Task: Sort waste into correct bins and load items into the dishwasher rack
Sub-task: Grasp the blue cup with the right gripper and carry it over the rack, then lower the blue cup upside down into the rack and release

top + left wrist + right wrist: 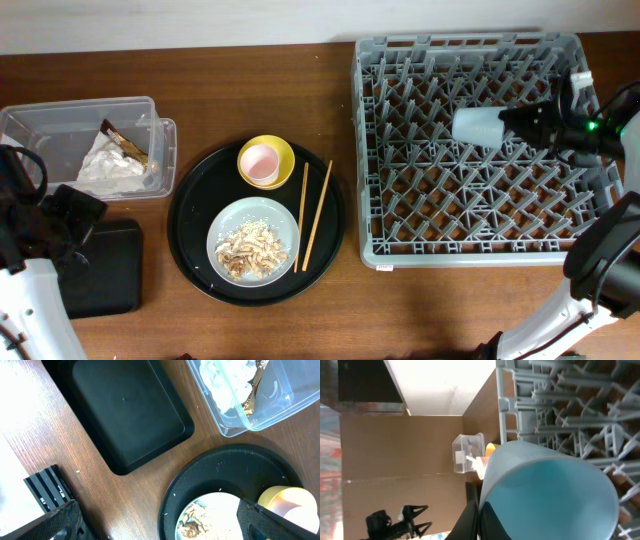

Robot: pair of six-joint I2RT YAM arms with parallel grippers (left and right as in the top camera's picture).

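Observation:
My right gripper (515,120) is shut on the rim of the light-blue cup (478,125), which it holds on its side over the grey dishwasher rack (358,150). The right wrist view shows the cup (555,495) pinched at my right gripper (479,510). My left gripper (160,530) is open and empty, between the shallow black tray (105,268) and the plate (270,215) of food scraps (250,250). The napkin (108,168) and wrapper (125,142) lie in the clear tub (165,150). The pink cup (261,163) sits in the yellow bowl (282,150). The chopsticks (313,215) lie beside the plate.
The plate, bowl and chopsticks rest on a large round black tray (190,215) at the table's middle. The left wrist view shows the shallow black tray (125,415), the clear tub (270,405) and the round tray (220,470). Bare wood lies between the trays.

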